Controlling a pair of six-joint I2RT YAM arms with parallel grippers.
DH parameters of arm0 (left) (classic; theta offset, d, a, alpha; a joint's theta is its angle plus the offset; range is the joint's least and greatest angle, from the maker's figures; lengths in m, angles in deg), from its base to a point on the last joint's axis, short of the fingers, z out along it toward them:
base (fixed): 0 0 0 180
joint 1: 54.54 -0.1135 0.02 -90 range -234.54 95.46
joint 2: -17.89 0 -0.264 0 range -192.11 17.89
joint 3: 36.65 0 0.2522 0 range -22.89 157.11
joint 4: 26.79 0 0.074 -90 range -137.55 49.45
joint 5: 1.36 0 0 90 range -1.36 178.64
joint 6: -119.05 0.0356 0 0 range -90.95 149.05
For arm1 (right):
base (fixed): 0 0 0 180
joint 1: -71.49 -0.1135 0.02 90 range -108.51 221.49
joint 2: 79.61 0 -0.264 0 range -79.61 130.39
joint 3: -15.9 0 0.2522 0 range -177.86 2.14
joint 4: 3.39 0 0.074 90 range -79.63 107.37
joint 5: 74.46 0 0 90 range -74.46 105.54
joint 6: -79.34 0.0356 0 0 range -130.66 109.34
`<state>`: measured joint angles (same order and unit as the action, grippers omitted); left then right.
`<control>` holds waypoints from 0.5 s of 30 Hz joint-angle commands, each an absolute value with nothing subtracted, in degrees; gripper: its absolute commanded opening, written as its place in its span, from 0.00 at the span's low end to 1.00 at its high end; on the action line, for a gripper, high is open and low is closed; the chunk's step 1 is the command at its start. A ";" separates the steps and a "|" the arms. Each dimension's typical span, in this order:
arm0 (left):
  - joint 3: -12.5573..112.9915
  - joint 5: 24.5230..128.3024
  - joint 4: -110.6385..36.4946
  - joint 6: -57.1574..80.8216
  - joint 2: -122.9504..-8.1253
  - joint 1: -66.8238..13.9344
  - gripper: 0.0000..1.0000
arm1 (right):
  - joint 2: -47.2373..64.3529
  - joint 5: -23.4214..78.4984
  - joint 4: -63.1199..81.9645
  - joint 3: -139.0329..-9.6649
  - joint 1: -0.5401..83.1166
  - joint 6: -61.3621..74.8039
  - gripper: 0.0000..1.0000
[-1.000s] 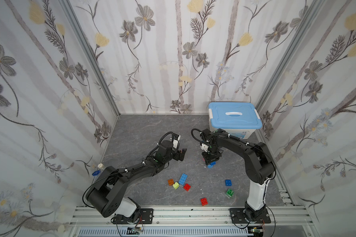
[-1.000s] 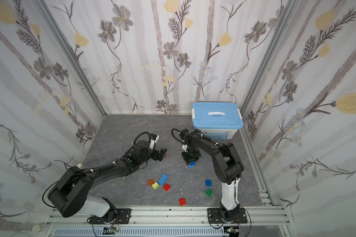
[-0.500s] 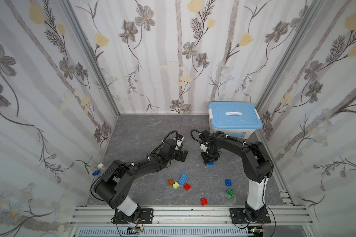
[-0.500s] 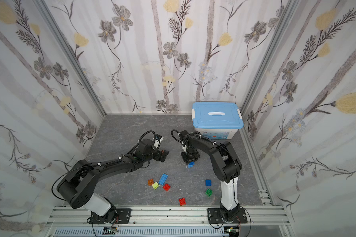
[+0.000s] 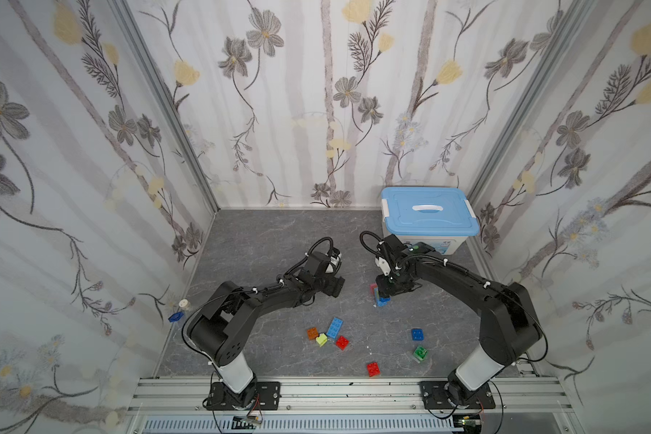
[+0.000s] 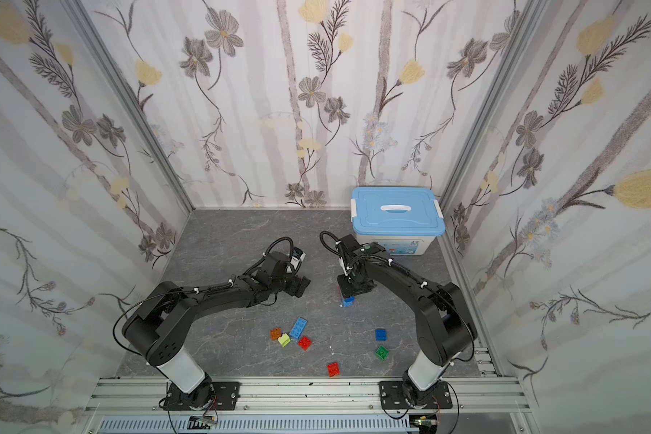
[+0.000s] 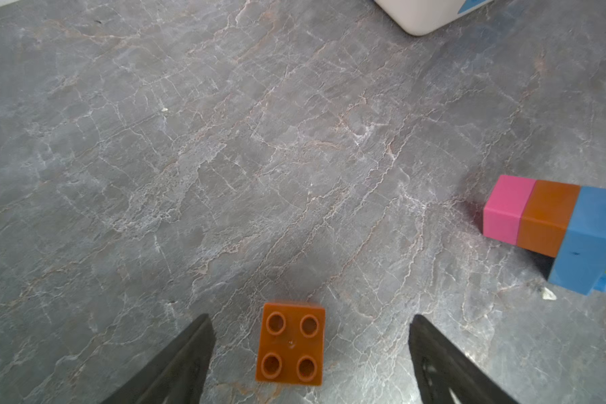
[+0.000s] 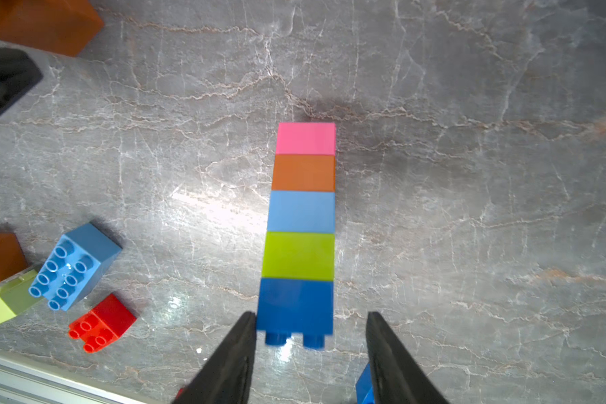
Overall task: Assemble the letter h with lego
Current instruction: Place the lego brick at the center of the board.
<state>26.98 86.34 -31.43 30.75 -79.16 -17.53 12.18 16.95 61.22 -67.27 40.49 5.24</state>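
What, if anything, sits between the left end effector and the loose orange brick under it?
Nothing visible. In the left wrist view the orange brick lies studs-up on bare floor between the open fingers of the left end effector, clear of both. The brick stack lies off to one side.

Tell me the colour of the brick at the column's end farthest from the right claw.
Pink; the end brick shows best in the right wrist view.

Back-left floor point(image 5: 264, 240) is unobstructed. Back-right corner is blocked by box point(image 5: 427, 214). Centre is obstructed by stack point(image 8: 301, 227) and orange brick point(image 7: 290, 344), set well apart. Front strip is littered with loose bricks point(image 5: 335, 327), with gaps between.
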 commanded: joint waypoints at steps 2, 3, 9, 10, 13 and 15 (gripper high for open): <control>28.35 87.82 -33.64 32.29 -80.28 -17.52 0.86 | 4.72 12.50 56.65 -61.52 40.11 8.55 0.53; 28.95 88.17 -34.34 32.25 -80.85 -17.61 0.85 | 3.33 12.19 56.00 -60.27 40.04 8.80 0.53; 34.43 87.82 -38.84 31.82 -85.63 -17.63 0.65 | -2.01 12.02 54.36 -55.71 39.50 9.89 0.53; 35.18 87.51 -39.48 31.86 -86.18 -17.53 0.61 | -2.40 11.89 54.49 -55.54 39.41 10.14 0.53; 36.24 85.79 -40.93 31.69 -87.19 -17.54 0.55 | -3.43 11.78 54.75 -54.92 39.33 10.58 0.53; 35.68 84.89 -40.91 31.16 -86.74 -17.61 0.55 | -4.01 11.41 54.42 -54.40 39.27 10.60 0.53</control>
<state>35.50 86.84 -39.19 30.99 -86.79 -17.59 -3.21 13.08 55.56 -54.87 39.33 9.39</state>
